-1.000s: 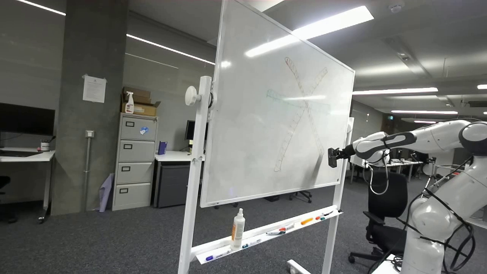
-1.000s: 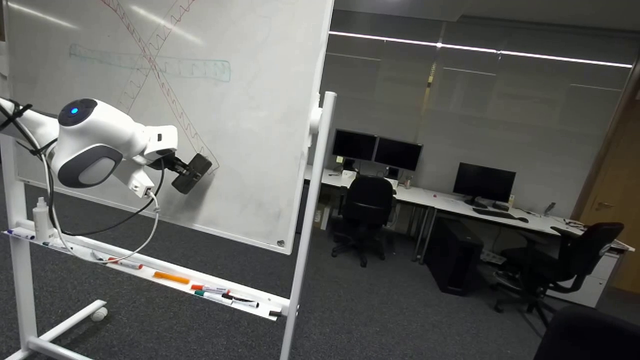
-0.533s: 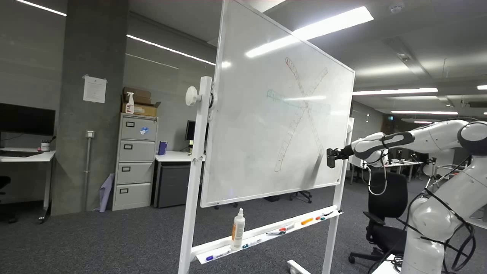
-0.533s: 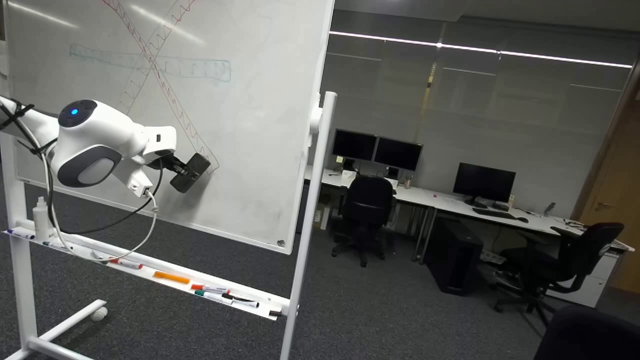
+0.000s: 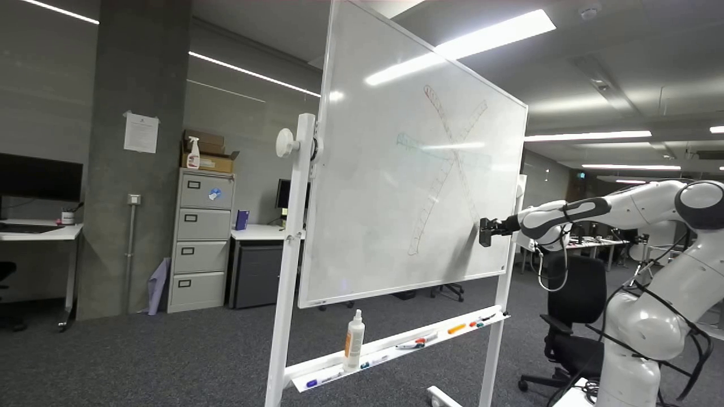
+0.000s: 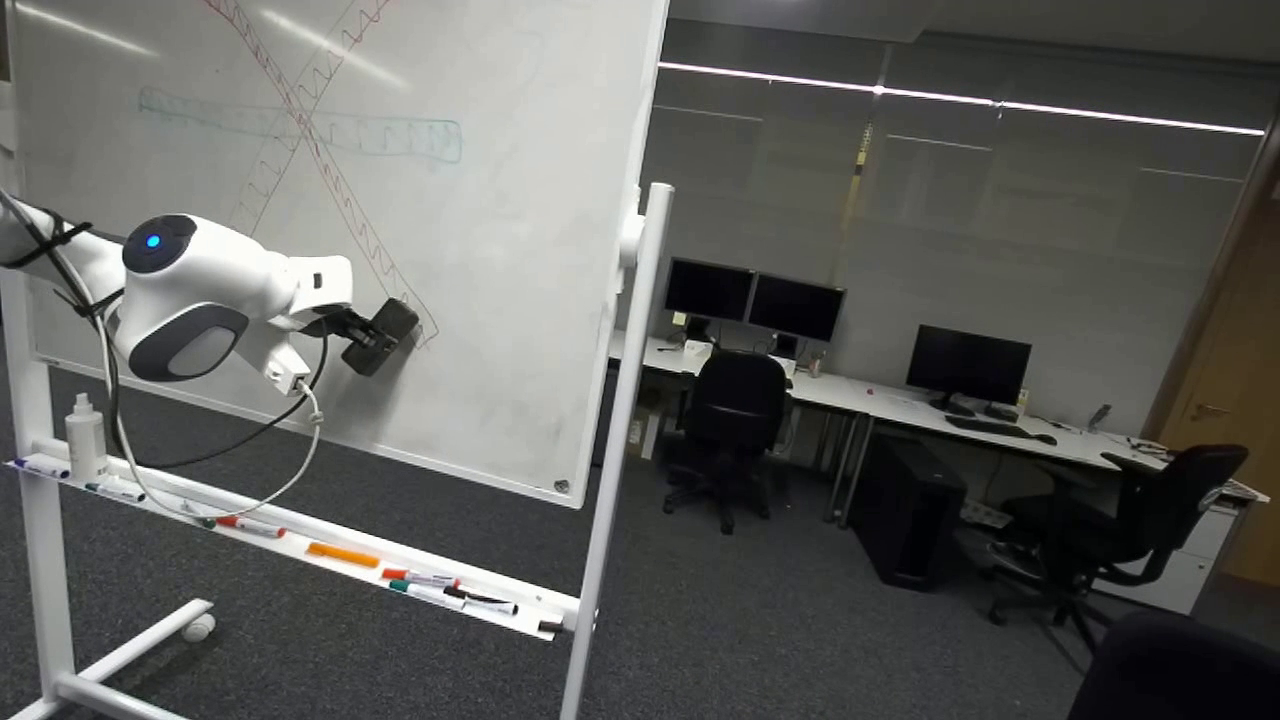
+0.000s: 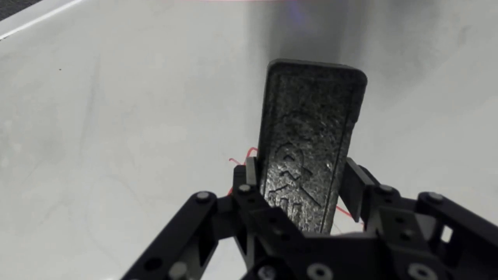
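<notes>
Wrist view alone: patterned face of the block [image 7: 309,144]
Both exterior views alone: markers [image 6: 432,595] on the tray [image 6: 532,618]
Jaws: clamped on the block's sides
Block: black, oblong, round-cornered; before the whiteboard [image 5: 379,192], contact unclear

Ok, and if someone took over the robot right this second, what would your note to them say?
Gripper: closed on a black block, apparently a board eraser.
Where: the block is by the lower part of the whiteboard; I can't tell whether it touches. Markers and a bottle are in the tray below.
Done: block gripped, up at the board.
Left: red crossed strips and a green band are both on the board.
</notes>
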Controlling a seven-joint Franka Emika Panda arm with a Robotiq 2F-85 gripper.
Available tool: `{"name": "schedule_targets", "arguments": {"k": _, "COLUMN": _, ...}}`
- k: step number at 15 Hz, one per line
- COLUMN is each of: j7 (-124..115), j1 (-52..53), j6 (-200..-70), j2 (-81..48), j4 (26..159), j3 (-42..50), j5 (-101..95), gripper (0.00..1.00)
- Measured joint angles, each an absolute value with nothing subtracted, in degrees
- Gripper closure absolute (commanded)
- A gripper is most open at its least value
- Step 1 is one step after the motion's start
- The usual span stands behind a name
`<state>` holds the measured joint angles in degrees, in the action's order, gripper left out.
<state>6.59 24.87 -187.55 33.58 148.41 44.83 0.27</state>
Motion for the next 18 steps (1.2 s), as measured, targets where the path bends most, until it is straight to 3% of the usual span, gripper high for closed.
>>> {"name": "schedule_targets", "arguments": {"k": 18, "j7": 6.95, "j1": 40.25, "j6": -187.83, "j2": 32.91, "j4": 141.33, "j3": 60.05, "j5": 0.04, "gripper": 0.7}}
